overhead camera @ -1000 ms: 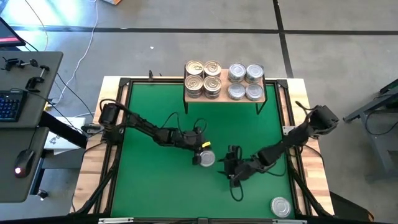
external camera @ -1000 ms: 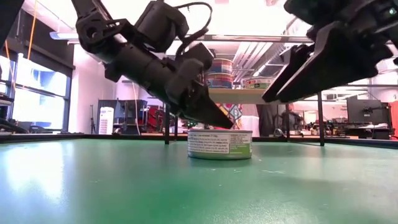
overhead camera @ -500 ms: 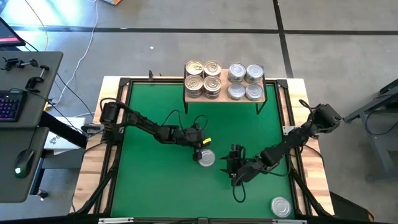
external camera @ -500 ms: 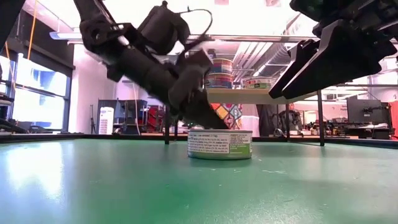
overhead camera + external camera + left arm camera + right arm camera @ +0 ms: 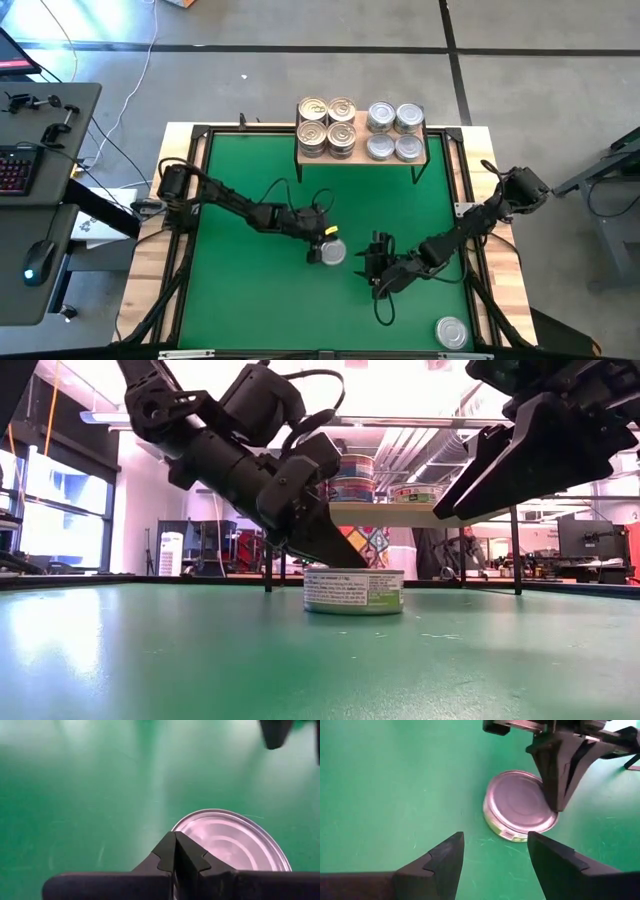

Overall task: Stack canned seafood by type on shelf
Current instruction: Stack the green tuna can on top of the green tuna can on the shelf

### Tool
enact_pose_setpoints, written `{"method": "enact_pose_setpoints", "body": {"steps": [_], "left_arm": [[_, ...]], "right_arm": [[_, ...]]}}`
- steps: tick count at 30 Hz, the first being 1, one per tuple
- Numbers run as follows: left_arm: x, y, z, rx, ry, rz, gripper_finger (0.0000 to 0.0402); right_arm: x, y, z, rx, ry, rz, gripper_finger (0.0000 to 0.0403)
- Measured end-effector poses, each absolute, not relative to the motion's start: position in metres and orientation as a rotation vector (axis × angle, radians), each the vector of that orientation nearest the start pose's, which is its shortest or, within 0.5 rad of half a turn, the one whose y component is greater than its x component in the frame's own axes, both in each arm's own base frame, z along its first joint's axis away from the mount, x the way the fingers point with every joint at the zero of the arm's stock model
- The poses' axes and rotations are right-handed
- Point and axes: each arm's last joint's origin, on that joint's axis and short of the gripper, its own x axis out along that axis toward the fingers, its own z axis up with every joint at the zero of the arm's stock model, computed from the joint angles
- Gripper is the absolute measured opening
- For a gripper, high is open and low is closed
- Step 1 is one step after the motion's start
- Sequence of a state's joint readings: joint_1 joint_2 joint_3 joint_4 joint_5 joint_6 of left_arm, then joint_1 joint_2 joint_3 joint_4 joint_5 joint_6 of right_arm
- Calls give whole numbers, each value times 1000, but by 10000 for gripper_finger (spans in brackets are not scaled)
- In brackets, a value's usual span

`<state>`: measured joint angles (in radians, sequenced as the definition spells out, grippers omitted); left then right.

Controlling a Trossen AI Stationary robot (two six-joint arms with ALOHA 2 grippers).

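Observation:
A silver-lidded can (image 5: pixel 331 253) stands flat on the green mat (image 5: pixel 250 290), also the silver-lidded can (image 5: pixel 353 592) in the low view. My left gripper (image 5: pixel 319 247) is shut, its tips at the can's left rim. My right gripper (image 5: pixel 495 855) hangs open above the mat, right of the can and clear of it (image 5: pixel 375 265). The wooden shelf (image 5: pixel 362 158) at the far edge carries stacked golden-lidded cans (image 5: pixel 327 127) and stacked silver-lidded cans (image 5: pixel 394 132). One more silver can (image 5: pixel 451 332) sits by the near right corner. My left gripper comes slanting down from the table's left, with its shut fingertips (image 5: pixel 175 851) at the lid's edge (image 5: pixel 192 832) on the can's left side. Whether the tips actually touch the lid, I cannot tell. The can stays flat on the mat.
A black frame (image 5: pixel 455 170) borders the mat. The shelf's thin black legs (image 5: pixel 517 550) stand behind the can in the low view. Bare green mat lies to the left and near side of the can. A desk with a keyboard (image 5: pixel 15 170) is off the table's left.
My left gripper, still shut, has wavered over the silver can, and its tips have drawn slightly toward the table's left. My right gripper has risen a little, staying open. The can has kept its place.

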<state>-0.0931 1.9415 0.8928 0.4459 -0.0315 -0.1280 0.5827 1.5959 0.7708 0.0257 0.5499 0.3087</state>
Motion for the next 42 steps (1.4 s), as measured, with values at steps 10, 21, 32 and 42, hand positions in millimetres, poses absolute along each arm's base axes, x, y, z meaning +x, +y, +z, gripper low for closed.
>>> {"method": "enact_pose_setpoints", "body": {"steps": [10, 21, 32, 42], "left_arm": [[369, -25, 107, -92, 617, 5, 0], [372, -24, 97, -110, 613, -10, 0], [372, -18, 93, -124, 627, -20, 0], [371, -17, 92, -117, 628, -20, 0]], "right_arm": [[260, 153, 162, -127, 667, -75, 212], [269, 148, 144, -234, 703, -73, 212], [273, 147, 147, -226, 669, -72, 212], [273, 147, 147, -228, 669, -71, 212]]}}
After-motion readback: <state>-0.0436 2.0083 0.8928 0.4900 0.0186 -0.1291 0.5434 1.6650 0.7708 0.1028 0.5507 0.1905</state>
